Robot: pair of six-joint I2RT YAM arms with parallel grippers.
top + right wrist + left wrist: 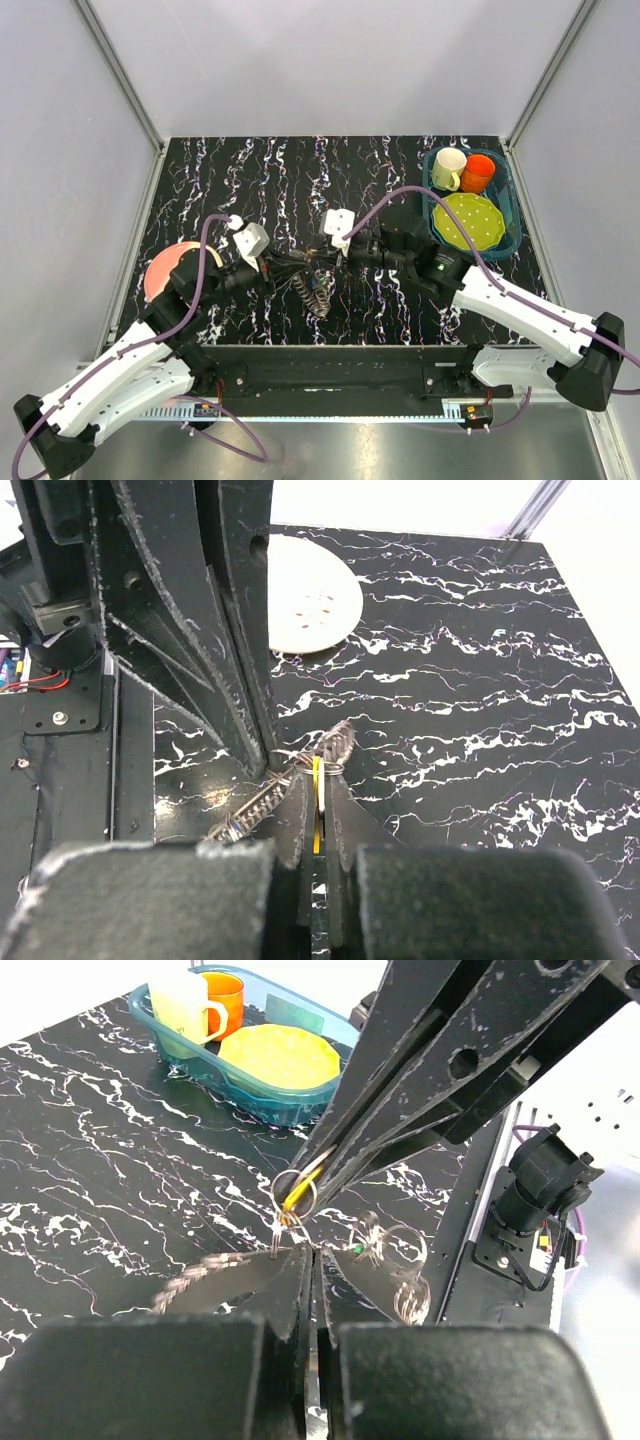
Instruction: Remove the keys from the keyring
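Our left claw (308, 1256) clamps the keyring (316, 292) steady — right claw (316, 785) pinches the yellow key (299, 1193), ready to pull it off.

Top camera: high over near edge, sees whole black white-veined worktop (300, 190). Left wrist: close, faces far-right corner. Right wrist: close, faces left edge. All share silver-grey toothed keyring (316, 293), centre-near.

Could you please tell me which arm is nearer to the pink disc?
Left. The left arm overlaps the right edge of the pink disc in the top view. The right arm comes in from the opposite side and ends mid-table, well clear of the disc.
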